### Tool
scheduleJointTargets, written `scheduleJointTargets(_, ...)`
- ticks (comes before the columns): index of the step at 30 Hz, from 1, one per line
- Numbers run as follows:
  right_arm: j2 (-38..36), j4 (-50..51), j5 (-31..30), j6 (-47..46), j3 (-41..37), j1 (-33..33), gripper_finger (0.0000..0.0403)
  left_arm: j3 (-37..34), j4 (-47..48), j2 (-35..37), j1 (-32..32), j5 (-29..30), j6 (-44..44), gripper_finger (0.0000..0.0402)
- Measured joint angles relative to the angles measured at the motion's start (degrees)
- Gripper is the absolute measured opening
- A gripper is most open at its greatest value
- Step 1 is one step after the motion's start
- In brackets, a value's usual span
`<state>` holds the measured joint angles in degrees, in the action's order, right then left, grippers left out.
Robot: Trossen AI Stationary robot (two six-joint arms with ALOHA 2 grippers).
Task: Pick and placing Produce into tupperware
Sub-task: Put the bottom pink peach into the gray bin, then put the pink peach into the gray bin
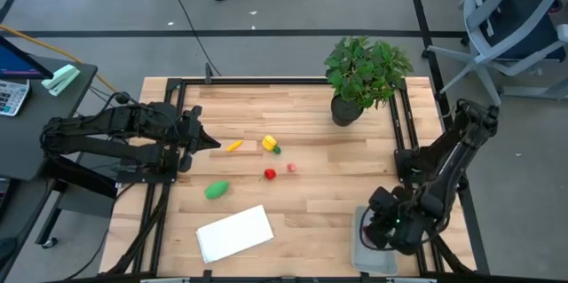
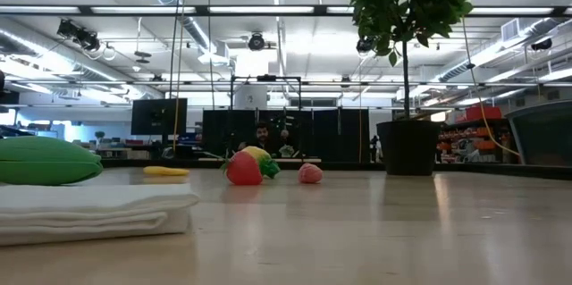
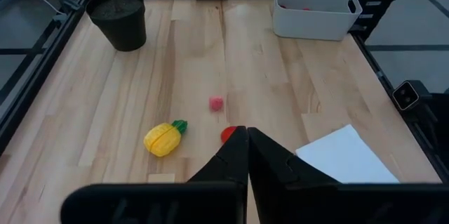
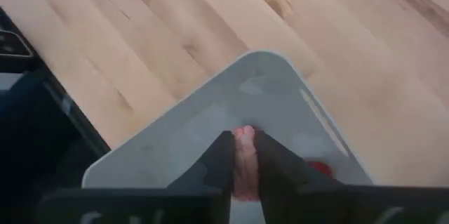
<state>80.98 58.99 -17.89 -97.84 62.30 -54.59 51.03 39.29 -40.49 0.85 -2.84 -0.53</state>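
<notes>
Loose produce lies mid-table: a yellow-orange piece (image 1: 233,146), a yellow piece with a green top (image 1: 271,145), a red strawberry (image 1: 269,175), a tiny pink piece (image 1: 291,169) and a green oval (image 1: 216,191). The grey-blue tupperware (image 1: 376,256) sits at the near right corner, with a red piece (image 4: 319,169) inside. My right gripper (image 4: 244,136) hangs over it, shut on a small pink piece (image 4: 244,155). My left gripper (image 3: 247,136) is shut and empty, hovering by the table's left edge and pointing toward the strawberry (image 3: 226,134). My right gripper pinches the small pink piece (image 4: 245,147) between its two fingers (image 4: 219,155), which come from above and point down into the tupperware. The piece's end shows just past the fingertips. Whether it touches the tupperware's floor (image 4: 203,122) cannot be told.
A potted plant (image 1: 364,74) stands at the far right of the table. A flat white sheet (image 1: 234,233) lies near the near edge, left of centre. Black frame rails run along the table's left and right sides. Bare wood lies between the produce and the tupperware.
</notes>
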Motion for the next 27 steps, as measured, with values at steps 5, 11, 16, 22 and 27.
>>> scheduleJointTargets(5,2.76,0.02,0.01,0.34,0.0,1.38,0.0094,0.0,-0.02,0.0,0.0,0.01,-0.02,0.0021)
scheduleJointTargets(11,3.49,-0.1,2.02,0.39,0.0,4.69,0.0127,0.0,-0.04,0.0,0.01,0.0,-0.03,0.0023)
scheduleJointTargets(16,3.34,-0.14,3.87,0.47,0.0,6.76,0.0137,0.0,-0.02,0.0,0.01,0.0,-0.03,0.0015)
scheduleJointTargets(22,3.34,-0.35,-2.27,10.12,0.0,11.17,0.0135,0.0,-0.02,-0.01,-0.01,0.0,-0.04,0.0014)
scheduleJointTargets(27,3.34,-7.02,-15.29,24.79,0.0,18.79,0.0135,0.0,-0.07,-0.02,-0.01,0.01,-0.1,0.0022)
